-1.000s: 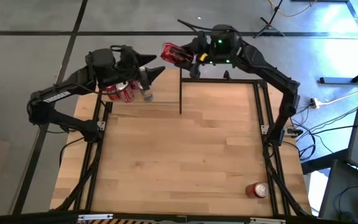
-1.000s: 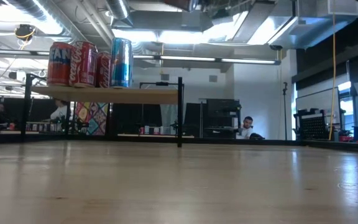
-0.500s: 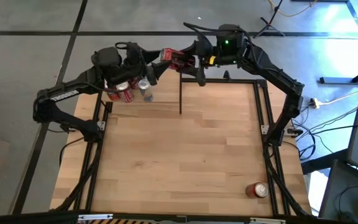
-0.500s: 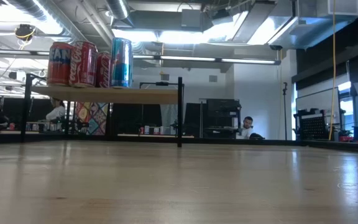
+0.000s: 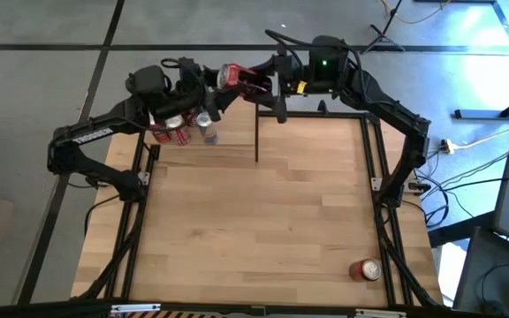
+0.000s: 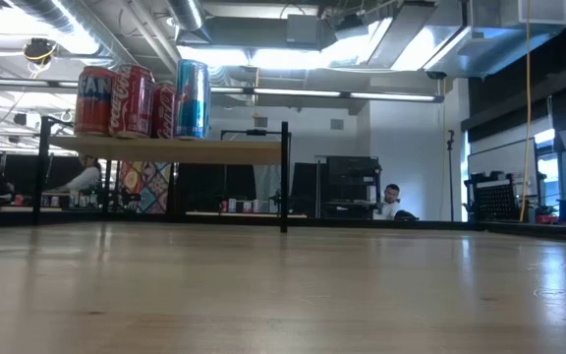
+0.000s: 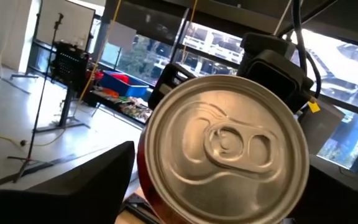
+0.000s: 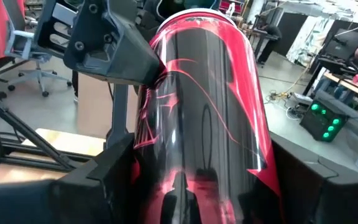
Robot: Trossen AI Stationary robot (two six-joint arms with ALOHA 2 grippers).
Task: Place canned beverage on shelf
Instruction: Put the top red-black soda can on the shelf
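A red beverage can (image 5: 235, 76) hangs level in the air above the table's far edge, with my right gripper (image 5: 254, 81) shut on it. The can's silver top (image 7: 225, 149) faces my left gripper (image 5: 216, 91), which is open. Its two fingers stand to either side of the can's top end, and I cannot tell whether they touch it. The shelf (image 6: 224, 151) stands at the far left on black posts. Several cans (image 6: 136, 98) stand upright on its board, below my left arm. My right gripper pinches the can's side wall (image 8: 160, 174) between its two fingers (image 8: 98, 186), on the half toward the can's bottom. The fingers come level from the table's right and lie along the can. The can lies level, clear of the shelf and table, its top pointing left.
One more red can (image 5: 366, 269) stands on the tabletop near its near right corner. A black shelf post (image 5: 256, 132) stands just below the held can. The wide wooden tabletop (image 5: 263, 230) stretches toward the near edge.
My right gripper has carried the can toward the table's left, up to my left gripper, and turned it so that its top now shows toward that gripper. My left gripper has tipped upward a little toward the can.
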